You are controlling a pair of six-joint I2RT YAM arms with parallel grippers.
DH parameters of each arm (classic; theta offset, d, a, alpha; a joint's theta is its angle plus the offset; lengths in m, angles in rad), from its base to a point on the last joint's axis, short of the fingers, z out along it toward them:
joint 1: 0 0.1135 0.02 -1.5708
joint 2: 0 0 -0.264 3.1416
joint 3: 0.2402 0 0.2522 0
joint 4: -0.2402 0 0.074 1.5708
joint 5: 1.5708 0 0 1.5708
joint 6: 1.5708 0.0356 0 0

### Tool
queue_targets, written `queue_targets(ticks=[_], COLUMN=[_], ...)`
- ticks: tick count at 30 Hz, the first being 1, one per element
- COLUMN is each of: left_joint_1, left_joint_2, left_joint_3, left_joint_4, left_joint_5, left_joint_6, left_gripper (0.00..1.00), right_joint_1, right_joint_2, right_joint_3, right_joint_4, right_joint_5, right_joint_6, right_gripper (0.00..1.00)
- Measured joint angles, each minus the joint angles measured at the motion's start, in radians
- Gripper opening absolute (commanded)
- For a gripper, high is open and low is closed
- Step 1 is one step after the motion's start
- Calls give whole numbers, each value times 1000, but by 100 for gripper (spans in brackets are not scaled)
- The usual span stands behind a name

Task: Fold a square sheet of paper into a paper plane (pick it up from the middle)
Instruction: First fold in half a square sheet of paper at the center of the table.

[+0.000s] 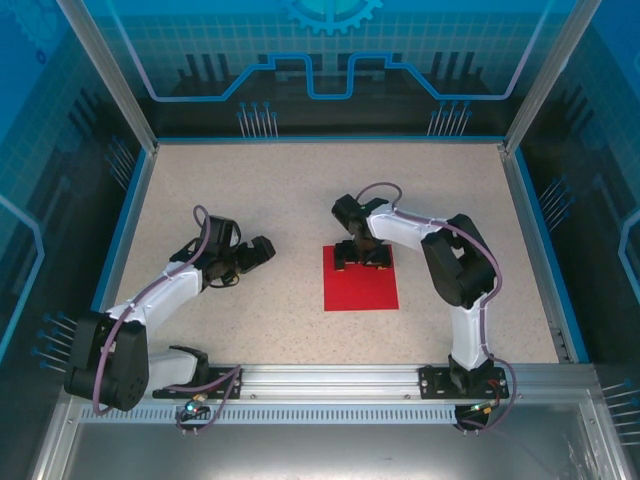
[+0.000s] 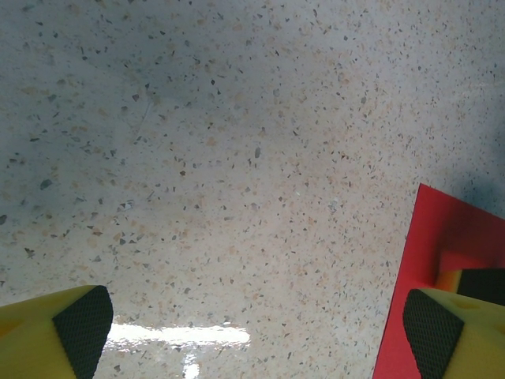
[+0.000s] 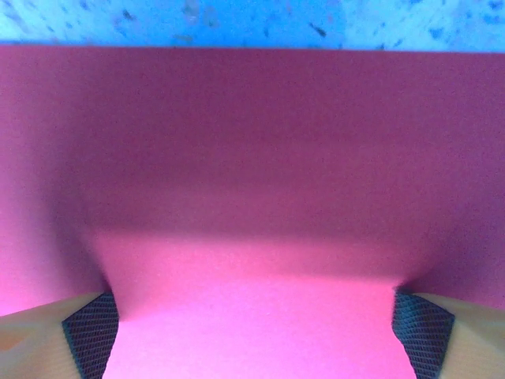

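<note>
The square sheet of paper lies flat and unfolded on the speckled table, bright red, just right of centre. My right gripper hangs low over the sheet's far edge, jaws wide open. In the right wrist view the red sheet spreads under and between the fingertips of this gripper. My left gripper stands open to the left of the sheet, apart from it. Its wrist view has bare table between the gripper's pads, and the sheet's left edge at far right. The paper plane is out of view.
The speckled table is bordered by a blue rim and glass walls. An aluminium rail carrying both arm bases runs along the near edge. Bare tabletop lies ahead of the left gripper.
</note>
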Motion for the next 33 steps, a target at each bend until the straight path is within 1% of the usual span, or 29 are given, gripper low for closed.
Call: queue_targets(ticks=[3, 6, 12, 17, 20, 21, 22, 25, 27, 30, 33], left_joint_1=[-6, -11, -15, -21, -27, -30, -33, -41, -43, -51, -71], left_joint_2=[0, 0, 0, 0, 0, 0, 0, 0, 0, 0, 1], left_joint_3=[0, 0, 0, 0, 0, 0, 0, -9, -23, -53, -73], left_joint_4=[0, 0, 0, 0, 0, 0, 1, 27, 57, 122, 181], left_joint_5=[0, 0, 0, 0, 0, 3, 8, 35, 64, 126, 174], left_joint_6=[0, 0, 0, 0, -8, -16, -23, -50, -72, -105, -133], left_gripper=[99, 99, 99, 99, 99, 99, 99, 99, 97, 95, 93], right_joint_1=[0, 0, 0, 0, -3, -4, -4, -5, -5, -9, -29], right_joint_2=[4, 10, 18, 10, -5, -15, -29, -92, -143, -215, -240], right_joint_3=[0, 4, 13, 10, -3, -12, -23, -57, -79, -122, -167], right_joint_4=[-2, -8, -16, -9, 9, 24, 39, 104, 171, 307, 462], right_joint_5=[5, 8, 9, 5, -19, -39, -62, -158, -239, -391, -547], right_joint_6=[0, 0, 0, -2, -3, -3, 0, 6, 16, 38, 83], right_gripper=[94, 88, 82, 66, 51, 44, 35, 18, 16, 16, 17])
